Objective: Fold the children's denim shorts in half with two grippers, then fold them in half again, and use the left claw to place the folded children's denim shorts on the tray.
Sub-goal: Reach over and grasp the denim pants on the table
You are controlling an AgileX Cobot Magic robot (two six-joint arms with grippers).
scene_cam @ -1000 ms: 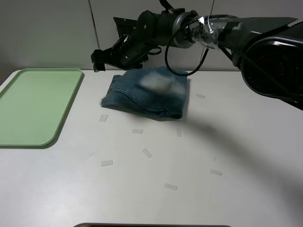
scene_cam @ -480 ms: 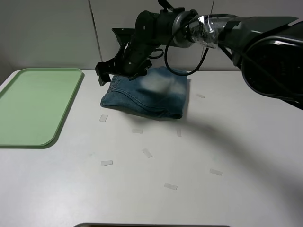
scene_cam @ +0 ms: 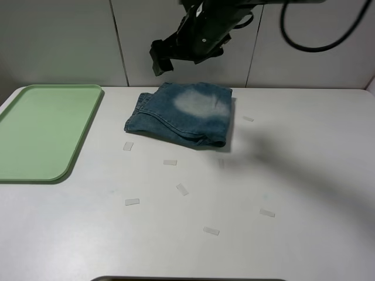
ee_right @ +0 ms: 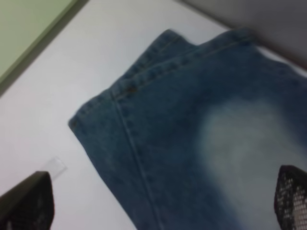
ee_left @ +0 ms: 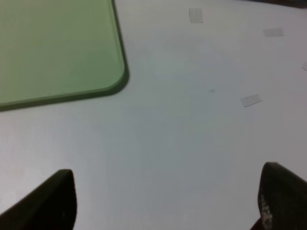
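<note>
**Clerk:** Item one: denim shorts [scene_cam: 181, 117]. Quantity and location?

**Checker:** One pair. It is lying folded in a compact stack on the table [scene_cam: 304, 175], toward twelve o'clock of the table's middle. Nothing is touching it.

**Clerk:** Handling?

**Checker:** I am judging it light and soft, with a little denim stiffness. It is neither fragile nor slippery. The layers are looking liable to slide or fall open if only the top one is pinched. I am proposing a hold on the thick edge at the stack's nine o'clock, the side facing the tray, taking in every layer.

**Clerk:** Item two?

**Checker:** One tray [scene_cam: 35, 134], green, lying at nine o'clock of the table and well apart from the shorts.

**Clerk:** Grippers?

**Checker:** Two. The right gripper [scene_cam: 161, 58] is hanging above the stack's eleven o'clock corner, with its jaws standing wide apart and holding nothing. The left gripper [ee_left: 165, 206] is not showing in the high view. Its wrist view is showing the jaws wide apart over bare table, gripping nothing, with the tray's corner in sight.

**Clerk:** Sundries?

**Checker:** Tape slips [scene_cam: 170, 162] — I am counting eight, one of them faint, scattered from three round to seven o'clock of the stack.
</note>
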